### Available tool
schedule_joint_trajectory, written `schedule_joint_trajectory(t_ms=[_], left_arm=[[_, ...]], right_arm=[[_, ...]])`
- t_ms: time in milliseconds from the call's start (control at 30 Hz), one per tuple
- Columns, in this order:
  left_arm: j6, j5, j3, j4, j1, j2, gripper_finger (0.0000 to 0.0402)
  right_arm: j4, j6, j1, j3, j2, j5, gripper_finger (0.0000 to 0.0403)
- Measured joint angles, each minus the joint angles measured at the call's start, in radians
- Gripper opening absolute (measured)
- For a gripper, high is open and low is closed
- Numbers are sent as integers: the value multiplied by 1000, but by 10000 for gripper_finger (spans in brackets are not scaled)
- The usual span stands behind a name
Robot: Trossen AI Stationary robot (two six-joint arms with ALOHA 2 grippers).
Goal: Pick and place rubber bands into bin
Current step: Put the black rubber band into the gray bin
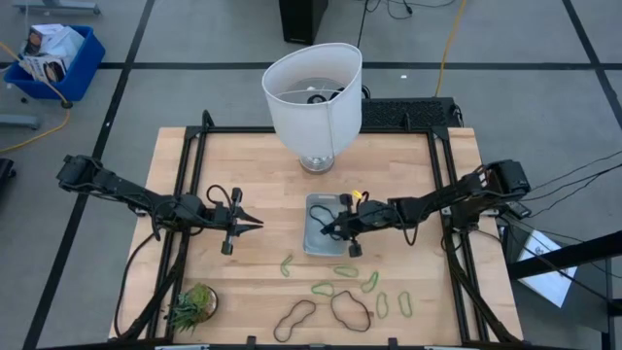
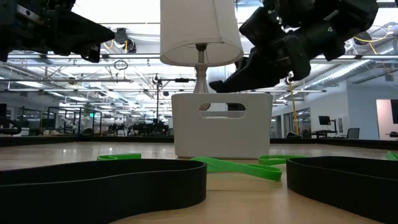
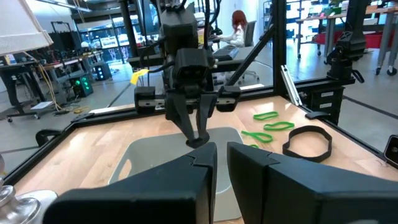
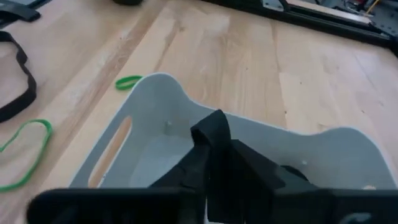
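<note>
Right gripper (image 1: 333, 230) hangs over the bin (image 1: 313, 243); we cannot tell its opening. We judge the rubber bands (image 1: 342, 271) light and floppy — we pinch one strand.

My two arms are matte black, jointed, looped with black cables; right gripper (image 1: 333, 229) carries a yellow tag.

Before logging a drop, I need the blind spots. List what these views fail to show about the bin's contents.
Right wrist view: the right hand covers much of the bin floor.
Low view: the bin's wall hides its inside.
High view: the bin's contents are too small to tell, and the right hand partly overlaps them.
</note>
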Motion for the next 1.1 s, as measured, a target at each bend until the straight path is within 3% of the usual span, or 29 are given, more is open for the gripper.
schedule_joint_trajectory(t_ms=[267, 500, 667, 867, 1033, 1100], left_arm=[[0, 0, 0, -2, 0, 0, 47], [0, 0, 0, -2, 0, 0, 47], [-7, 0, 0, -12, 0, 0, 47], [-6, 0, 0, -78, 0, 0, 47], [0, 0, 0, -78, 0, 0, 47], [1, -2, 0, -75, 0, 0, 47]], right_arm=[[1, 20, -1, 0, 0, 2, 169], [32, 5, 7, 0, -8, 79, 201], [-42, -52, 47, -1, -115, 133, 171], [-188, -69, 96, -10, -343, 132, 95], [-176, -108, 119, -127, -521, 104, 13], [-119, -104, 122, -196, -588, 110, 8]])
